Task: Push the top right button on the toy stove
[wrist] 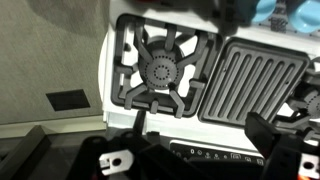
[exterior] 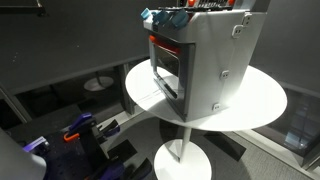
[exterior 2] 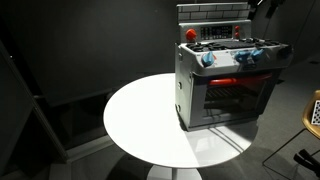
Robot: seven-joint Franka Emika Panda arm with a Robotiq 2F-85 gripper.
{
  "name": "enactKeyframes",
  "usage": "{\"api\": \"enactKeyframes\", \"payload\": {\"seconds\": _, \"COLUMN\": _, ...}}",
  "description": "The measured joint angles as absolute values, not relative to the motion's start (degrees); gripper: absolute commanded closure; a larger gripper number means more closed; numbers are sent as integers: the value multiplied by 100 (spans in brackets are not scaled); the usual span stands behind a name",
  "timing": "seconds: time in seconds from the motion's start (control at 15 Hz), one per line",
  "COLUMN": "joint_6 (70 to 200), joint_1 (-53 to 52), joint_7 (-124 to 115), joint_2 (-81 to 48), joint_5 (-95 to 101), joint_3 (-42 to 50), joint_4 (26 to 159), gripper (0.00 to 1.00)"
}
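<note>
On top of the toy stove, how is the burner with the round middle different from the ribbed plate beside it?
In the wrist view, the dark grey burner grate has a round dotted disc with spokes fanning outward; the dark grey ribbed griddle plate has straight parallel ridges. The burner grate has gaps between its spokes; the griddle plate looks solid. Both are dark and lie flat, side by side, atop the silver-grey toy stove.

Probably an office or lab room, dimly lit: dark carpet at left, round white pedestal table mid-frame, dark plain wall upper left, purple-and-black gear lower left, another pedestal base behind.
</note>
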State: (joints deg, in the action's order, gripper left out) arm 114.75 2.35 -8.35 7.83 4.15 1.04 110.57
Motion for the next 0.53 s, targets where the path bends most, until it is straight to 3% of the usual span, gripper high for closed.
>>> {"api": "enactKeyframes", "payload": {"seconds": 0.53, "joint_6": 9643, "joint_1": 220, "joint_7": -832, "joint_2": 1329, "joint_5": 33, "joint_3": 104, "joint_4": 11062, "gripper": 0}}
